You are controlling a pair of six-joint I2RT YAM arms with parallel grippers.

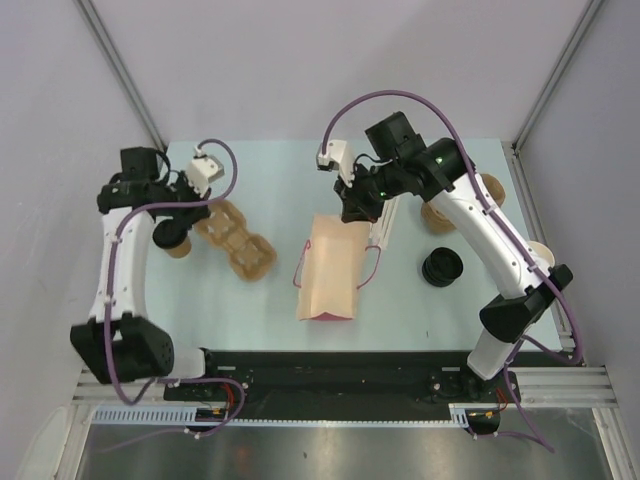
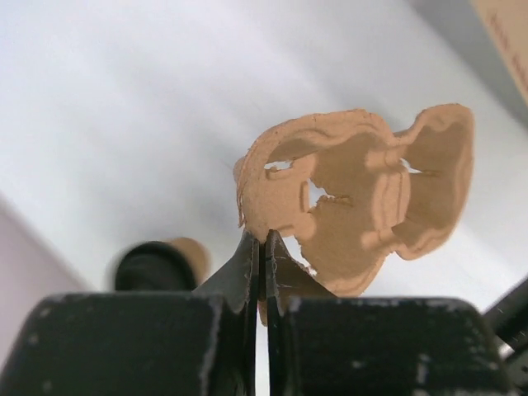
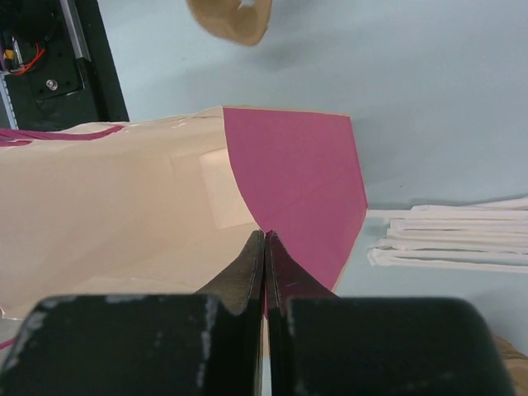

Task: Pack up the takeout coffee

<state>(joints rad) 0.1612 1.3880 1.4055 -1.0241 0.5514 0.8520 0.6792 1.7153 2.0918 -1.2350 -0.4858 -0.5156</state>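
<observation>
The takeout coffee [image 2: 162, 262] is being rendered blurred and half hidden behind the left gripper [image 2: 264, 244]. The lower rim of the cup carrier [image 2: 363, 198] is being covered there too. The paper bag [image 3: 107, 214] is being cut off at the right wrist view's left edge.

Right gripper [image 3: 264, 241] pinched on the rim of the paper bag [image 3: 107, 206]

Jaws tight together right on the bag's mouth edge: beige inside to the left, magenta outside to the right. Just right of the bag, white wrapped sticks [image 3: 454, 243] lie on the table [image 3: 412, 82]. Beyond the bag, a cardboard carrier [image 3: 231, 21] corner; beyond it on the left, a black rail [image 3: 87, 58].
</observation>
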